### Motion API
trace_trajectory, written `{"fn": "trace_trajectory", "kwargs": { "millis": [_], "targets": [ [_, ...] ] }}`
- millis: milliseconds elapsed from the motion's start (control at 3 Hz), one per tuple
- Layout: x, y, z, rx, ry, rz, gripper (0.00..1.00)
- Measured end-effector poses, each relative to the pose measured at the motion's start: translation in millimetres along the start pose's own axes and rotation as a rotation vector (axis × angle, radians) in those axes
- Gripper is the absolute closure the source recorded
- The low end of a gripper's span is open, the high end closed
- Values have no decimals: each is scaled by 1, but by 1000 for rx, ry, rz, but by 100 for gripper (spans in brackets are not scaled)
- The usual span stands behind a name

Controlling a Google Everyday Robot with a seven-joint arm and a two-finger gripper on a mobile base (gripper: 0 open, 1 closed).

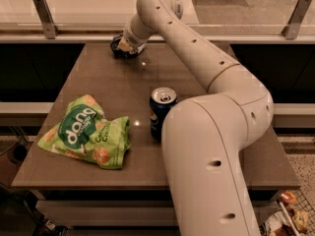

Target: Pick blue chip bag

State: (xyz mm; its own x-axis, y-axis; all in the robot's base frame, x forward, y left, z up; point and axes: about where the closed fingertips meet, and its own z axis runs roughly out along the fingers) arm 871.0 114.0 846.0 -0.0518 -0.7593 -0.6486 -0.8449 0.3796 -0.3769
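The blue chip bag (pixel 117 48) is a small dark crumpled shape at the far edge of the brown table (pixel 103 77), left of centre. My gripper (pixel 126 46) is at the end of the long white arm that reaches across the table. It sits right on the bag, covering its right side. The gripper's wrist hides most of the bag.
A large light-green "dang" bag (pixel 86 132) lies at the front left of the table. A blue Pepsi can (pixel 161 110) stands near the middle, right beside my arm's big lower link (pixel 211 156). A railing and a pale counter run behind the table.
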Motion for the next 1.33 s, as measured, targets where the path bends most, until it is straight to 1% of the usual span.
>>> {"fn": "trace_trajectory", "kwargs": {
  "millis": [333,1333],
  "targets": [
    [-2,1,0,-8,-30,1,100],
    [-3,1,0,-8,-31,1,100]
  ]
}}
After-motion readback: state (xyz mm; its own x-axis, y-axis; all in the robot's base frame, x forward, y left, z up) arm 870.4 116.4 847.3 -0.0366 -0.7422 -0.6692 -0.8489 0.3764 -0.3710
